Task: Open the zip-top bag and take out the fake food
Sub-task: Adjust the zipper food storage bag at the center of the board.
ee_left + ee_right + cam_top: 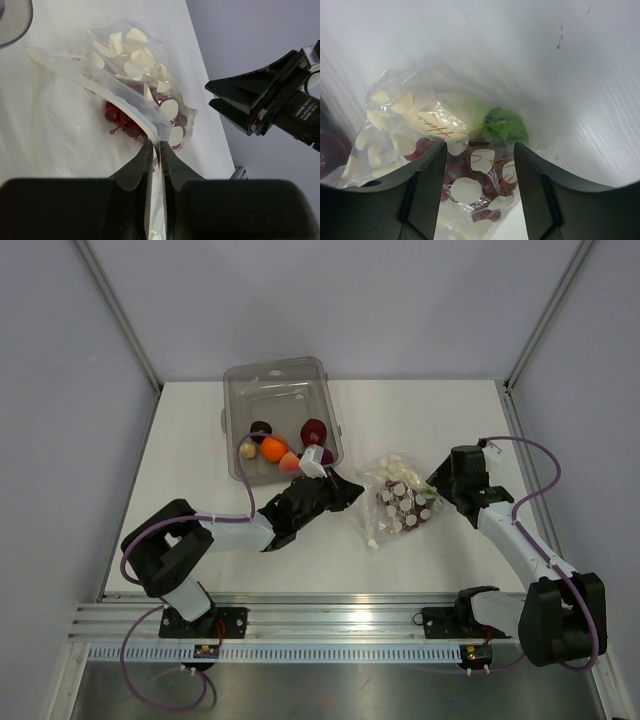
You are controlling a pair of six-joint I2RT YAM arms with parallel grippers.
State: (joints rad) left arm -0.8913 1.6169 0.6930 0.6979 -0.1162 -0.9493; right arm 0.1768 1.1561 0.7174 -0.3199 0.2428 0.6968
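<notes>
Overhead, we saw the zip-top bag (400, 502) lying on the white table (450, 420) between the two arms, at about 4 o'clock from the clear bin (275, 372). The left gripper (156, 147) was at the bag's 9 o'clock side. Its jaws were pinched almost together on the white zip strip edge, and the film ran straight up between the black fingers (139, 170). The right gripper (480, 150) hung over the bag's 3 o'clock side with its jaws well apart. The dotted plastic showed below and between them, though we could not tell whether either finger touched it. Inside the bag we made out dark red berries (120, 117) and a pale piece with a green leafy top (505, 125). Some of the fake food (273, 448) sat in the bin — orange, peach, dark red, purple, beige and one dark piece — gathered toward its 6 o'clock wall.
</notes>
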